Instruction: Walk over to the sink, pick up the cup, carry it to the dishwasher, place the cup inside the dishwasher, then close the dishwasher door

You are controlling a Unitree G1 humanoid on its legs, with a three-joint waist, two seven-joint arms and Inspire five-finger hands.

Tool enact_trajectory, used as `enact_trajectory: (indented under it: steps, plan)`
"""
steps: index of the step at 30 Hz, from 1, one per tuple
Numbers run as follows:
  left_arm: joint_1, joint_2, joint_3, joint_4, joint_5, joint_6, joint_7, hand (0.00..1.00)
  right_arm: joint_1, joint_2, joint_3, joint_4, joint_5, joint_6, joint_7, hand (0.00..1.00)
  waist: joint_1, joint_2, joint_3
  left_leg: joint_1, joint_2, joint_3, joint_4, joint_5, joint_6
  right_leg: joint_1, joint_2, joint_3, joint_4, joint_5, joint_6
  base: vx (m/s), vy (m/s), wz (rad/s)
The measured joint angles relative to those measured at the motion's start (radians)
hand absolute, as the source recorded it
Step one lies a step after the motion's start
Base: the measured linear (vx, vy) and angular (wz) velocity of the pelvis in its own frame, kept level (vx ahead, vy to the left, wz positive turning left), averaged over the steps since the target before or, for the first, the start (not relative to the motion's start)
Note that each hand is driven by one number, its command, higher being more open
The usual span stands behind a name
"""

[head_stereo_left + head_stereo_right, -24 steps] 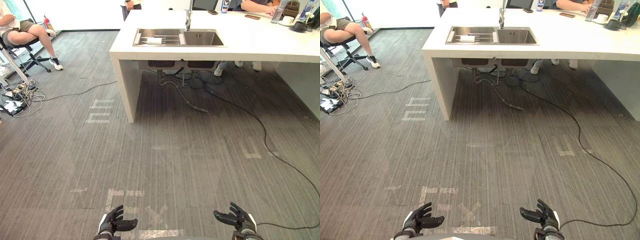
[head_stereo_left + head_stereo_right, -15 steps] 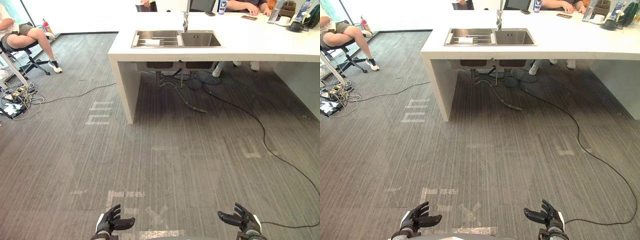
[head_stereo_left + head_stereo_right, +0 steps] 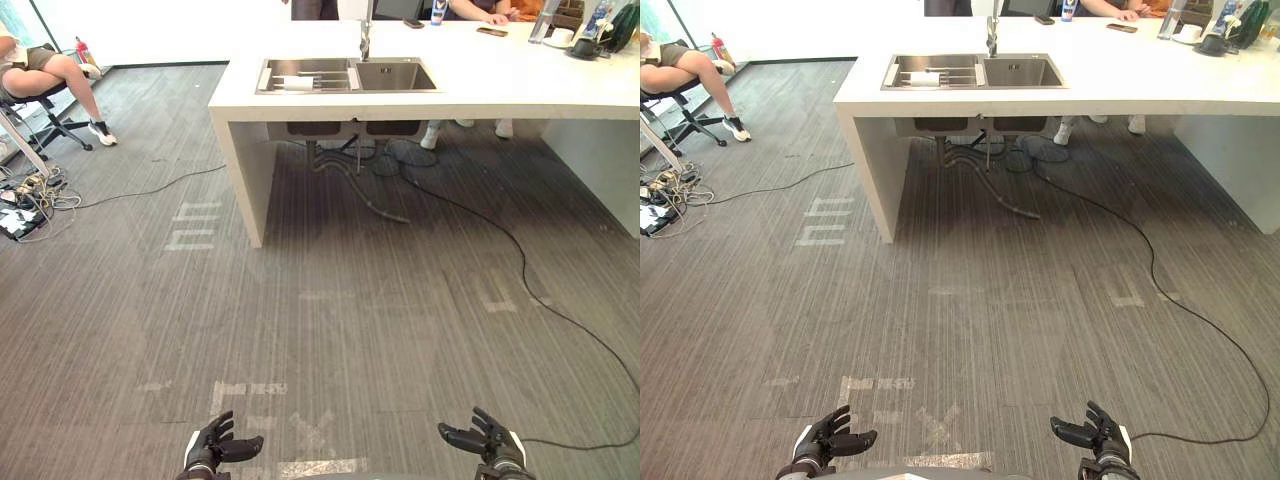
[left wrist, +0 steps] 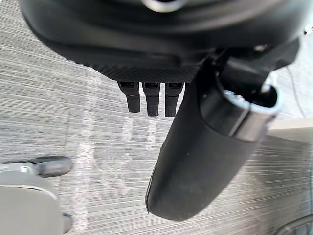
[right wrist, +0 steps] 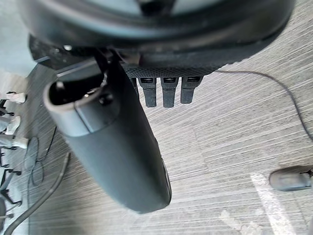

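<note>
Currently both hands hang low over the grey carpeted floor [image 3: 350, 330], well short of the sink [image 3: 345, 75].

Left hand [image 3: 215, 448]: fingers apart and relaxed, thumb standing out, nothing held. Right hand [image 3: 487, 445]: same condition, fingers spread, empty. Each wrist view confirms straight fingers with bare carpet past them.

Sink: 2 steel basins set in a white surface [image 3: 520, 85], with a tap [image 3: 364, 35] standing at the back edge between them.

Cup [image 3: 299, 84]: a small white item lying on its side on the wire rack [image 3: 325, 74] in the sink's left basin, apart from both hands. It is too small to tell more.

Below the sink, grey pipes [image 3: 345, 165] hang and trail onto the floor. Pale tape marks [image 3: 195, 225] lie on the carpet to the front left of the sink. A person [image 3: 45, 70] sits on a wheeled chair well to the sink's left. White shoes [image 3: 437, 137] show under the surface behind the sink.
</note>
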Motion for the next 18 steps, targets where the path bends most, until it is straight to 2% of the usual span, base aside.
enact_trajectory:
  steps: [3, 5, 6, 8, 9, 10, 11, 14, 15, 16, 17, 18]
  plan:
    - [0.000, -0.001, 0.001, -0.001, -0.003, 0.000, 0.001, 0.90, -0.037, -0.009, -0.001, 0.006, 0.002, 0.001, -0.002, 0.90, 0.009, 0.013, 0.025, -0.052, 0.015, 0.032, 0.088, -0.057, 0.005, -0.035, 0.009, 0.035, 0.022, -0.009, 0.007, 0.04, 0.016, -0.36]
    - [-0.003, -0.001, 0.001, -0.005, -0.004, 0.000, 0.001, 0.90, -0.061, -0.021, -0.009, 0.006, 0.004, 0.002, -0.004, 0.90, 0.008, 0.025, 0.033, -0.084, 0.016, 0.040, 0.133, -0.090, 0.018, -0.093, 0.008, 0.036, 0.123, -0.072, 0.020, 0.08, 0.029, -0.18]
    - [-0.004, -0.001, 0.001, -0.013, -0.004, 0.000, 0.001, 0.90, -0.065, -0.025, -0.013, 0.006, 0.004, 0.002, -0.006, 0.90, 0.009, 0.025, 0.038, -0.086, 0.009, 0.042, 0.152, -0.107, 0.024, -0.125, 0.002, 0.035, 0.204, -0.118, 0.031, 0.11, 0.045, -0.01]
    - [-0.009, 0.001, 0.000, -0.041, -0.018, -0.001, 0.002, 0.90, -0.075, -0.029, -0.023, 0.004, 0.008, 0.002, -0.008, 0.90, 0.012, 0.024, 0.065, -0.069, -0.013, 0.040, 0.194, -0.157, 0.038, -0.219, -0.035, -0.011, 0.490, -0.219, 0.099, 0.11, 0.056, 0.06]
    - [-0.012, 0.002, 0.000, -0.041, -0.022, -0.001, 0.003, 0.90, -0.080, -0.029, -0.023, 0.004, 0.009, 0.002, -0.009, 0.90, 0.011, 0.026, 0.070, -0.062, -0.018, 0.037, 0.197, -0.164, 0.044, -0.253, -0.045, -0.027, 0.574, -0.222, 0.103, 0.14, 0.050, 0.12]
    - [-0.019, 0.010, -0.002, -0.049, -0.025, -0.001, 0.004, 0.90, -0.085, -0.025, -0.015, 0.002, 0.009, 0.003, -0.008, 0.90, 0.007, 0.022, 0.084, -0.037, -0.025, 0.029, 0.199, -0.181, 0.058, -0.329, -0.075, -0.079, 0.748, -0.233, 0.097, 0.22, 0.037, 0.15]
    - [-0.024, 0.018, -0.003, -0.050, -0.029, 0.000, 0.005, 0.90, -0.085, -0.025, -0.001, 0.003, 0.009, 0.005, -0.006, 0.90, 0.006, 0.020, 0.100, 0.000, -0.031, 0.024, 0.192, -0.197, 0.060, -0.372, -0.108, -0.127, 0.830, -0.256, 0.069, 0.32, 0.041, 0.11]
    - [-0.025, 0.032, 0.000, -0.050, -0.047, 0.000, 0.019, 0.90, -0.100, -0.026, 0.014, 0.003, 0.009, 0.005, -0.006, 0.90, -0.001, 0.027, 0.114, 0.064, -0.021, 0.013, 0.148, -0.212, 0.049, -0.458, -0.141, -0.211, 0.795, -0.270, 0.060, 0.38, -0.010, 0.14]
    - [-0.034, 0.033, 0.001, -0.050, -0.055, 0.000, 0.025, 0.90, -0.112, -0.028, 0.016, 0.003, 0.009, 0.005, -0.006, 0.90, -0.017, 0.041, 0.127, 0.094, 0.006, -0.005, 0.119, -0.217, 0.040, -0.495, -0.138, -0.251, 0.720, -0.264, 0.057, 0.46, -0.110, 0.43]
    - [-0.042, 0.031, 0.000, -0.050, -0.066, 0.000, 0.030, 0.90, -0.117, -0.038, 0.026, 0.003, 0.009, 0.005, -0.006, 0.90, -0.030, 0.060, 0.136, 0.124, 0.041, -0.017, 0.089, -0.217, 0.031, -0.530, -0.127, -0.282, 0.620, -0.233, 0.052, 0.49, -0.123, 0.49]
    - [-0.046, 0.031, 0.000, -0.049, -0.069, 0.000, 0.031, 0.90, -0.117, -0.042, 0.033, 0.004, 0.009, 0.005, -0.006, 0.90, -0.035, 0.062, 0.137, 0.135, 0.052, -0.024, 0.081, -0.216, 0.023, -0.543, -0.124, -0.288, 0.563, -0.204, 0.052, 0.55, -0.146, 0.56]
    - [-0.049, 0.039, -0.001, -0.046, -0.069, -0.001, 0.031, 0.90, -0.109, -0.042, 0.036, 0.004, 0.009, 0.005, -0.006, 0.90, -0.040, 0.044, 0.129, 0.151, 0.057, -0.040, 0.089, -0.224, -0.016, -0.549, -0.120, -0.276, 0.444, -0.106, 0.039, 0.64, -0.199, 0.59]
